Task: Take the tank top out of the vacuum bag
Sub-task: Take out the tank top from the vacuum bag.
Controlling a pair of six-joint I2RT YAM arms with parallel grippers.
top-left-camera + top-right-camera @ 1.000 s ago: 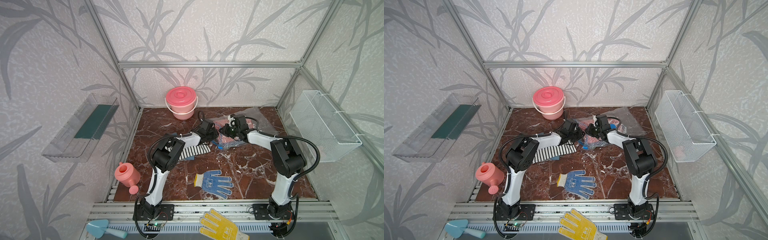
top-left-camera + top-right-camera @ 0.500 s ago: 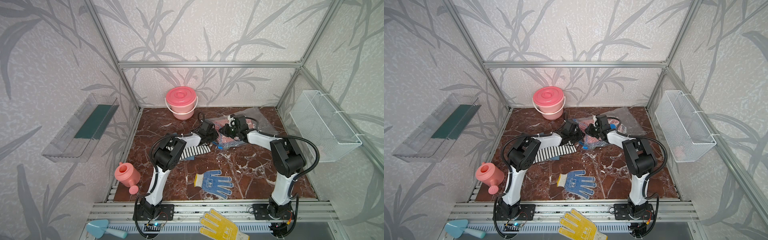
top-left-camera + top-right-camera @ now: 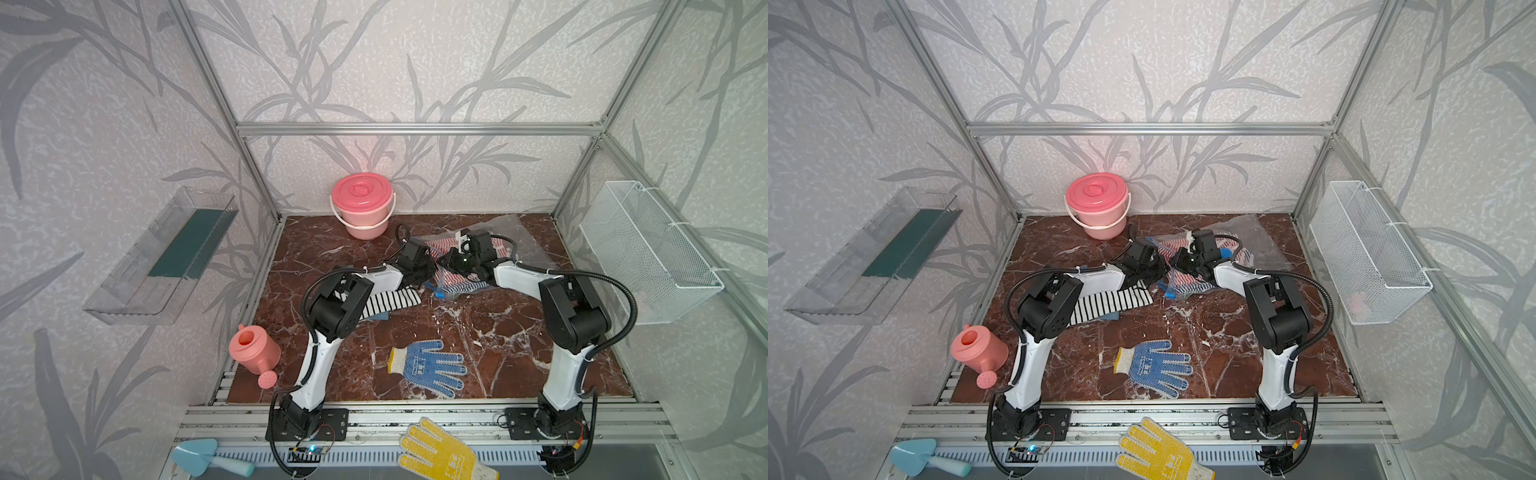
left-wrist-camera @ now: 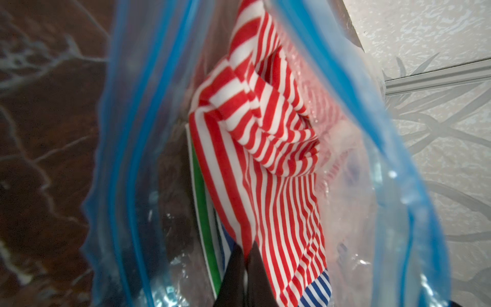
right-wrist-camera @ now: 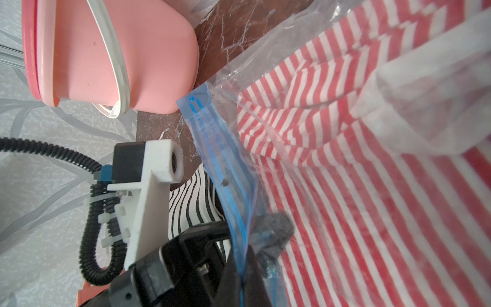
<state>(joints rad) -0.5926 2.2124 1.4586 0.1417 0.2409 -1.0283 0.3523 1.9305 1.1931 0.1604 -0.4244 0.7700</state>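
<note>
Black-and-white striped garment is seen lying flat on the marble surface, under the left forearm, outside the bag.

Left hand is pushed into the open mouth of the vacuum bag. Its jaws are drawn together and look pinched on a lower fold of the tank top, red-and-white striped. Tank top is bunched inside the bag, which lies at the back of the surface between the two hands. Green-striped and blue-striped fabric edges are packed beside it, touching it.

Right hand is clamped on the blue zip strip, one finger each side of the film; the mouth is held up and open.

Handling, judged: tank top is light, limp and stretchy, and will trail and drag when pulled. A thick fold or hem near the mouth is the best hold; a single thin layer may slip. Neighbouring garments may be pulled out with it. Bag film is slick and crinkly, so the stiffer zip strip is the right place to anchor it.
</note>
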